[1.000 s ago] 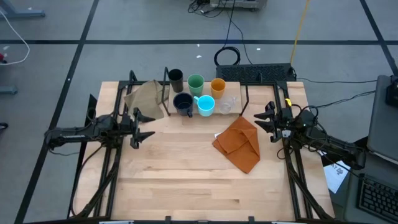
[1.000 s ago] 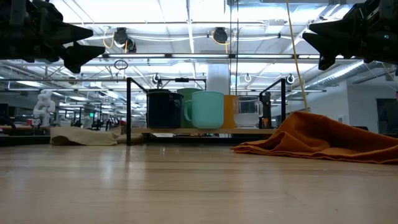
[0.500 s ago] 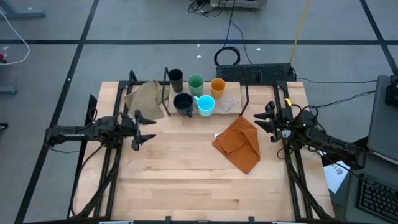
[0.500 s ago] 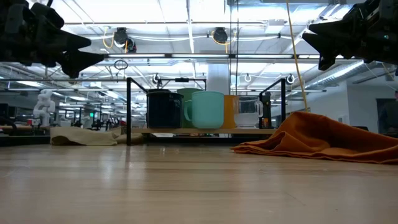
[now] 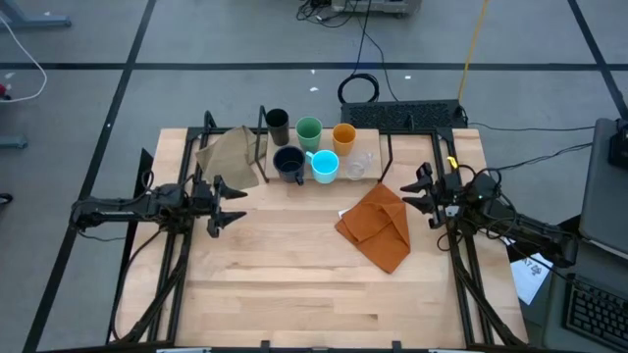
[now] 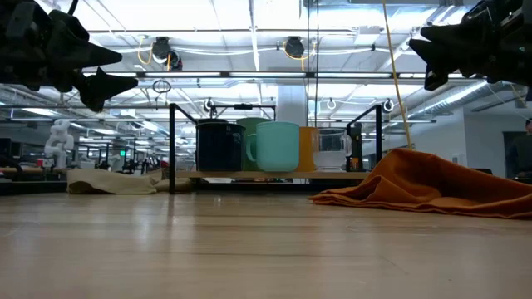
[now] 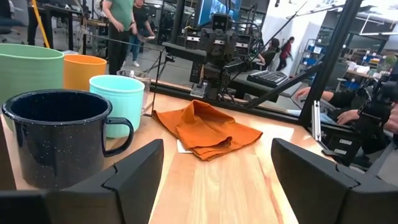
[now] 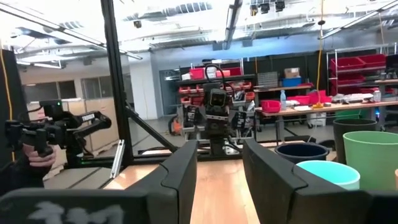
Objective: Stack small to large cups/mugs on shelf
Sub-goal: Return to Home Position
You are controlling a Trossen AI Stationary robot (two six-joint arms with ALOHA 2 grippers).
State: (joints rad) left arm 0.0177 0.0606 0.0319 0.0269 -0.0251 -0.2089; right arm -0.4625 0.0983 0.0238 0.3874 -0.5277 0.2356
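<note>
A wooden tabletop (image 5: 294, 284) seen from above carries a low shelf (image 6: 274, 174) on black legs at its far edge. Six vessels stand on the shelf in two rows. At the back are a dark brown cup (image 5: 278, 122), a green cup (image 5: 309, 130) and an orange cup (image 5: 343, 135). In front are a dark navy mug (image 5: 288, 163), a light blue mug (image 5: 325, 166) just beside it, and what appears to be a small clear cup (image 5: 360, 165), faint from above. A tan cloth (image 5: 228, 152) lies crumpled beside the shelf's left end. An orange cloth (image 5: 378, 226) lies on the tabletop near the right side. The left hand (image 5: 234, 204) hovers above the tabletop's left side, fingers spread wide, holding nothing. The right hand (image 5: 407, 196) hovers at the right side, fingers parted more narrowly, also empty.
</note>
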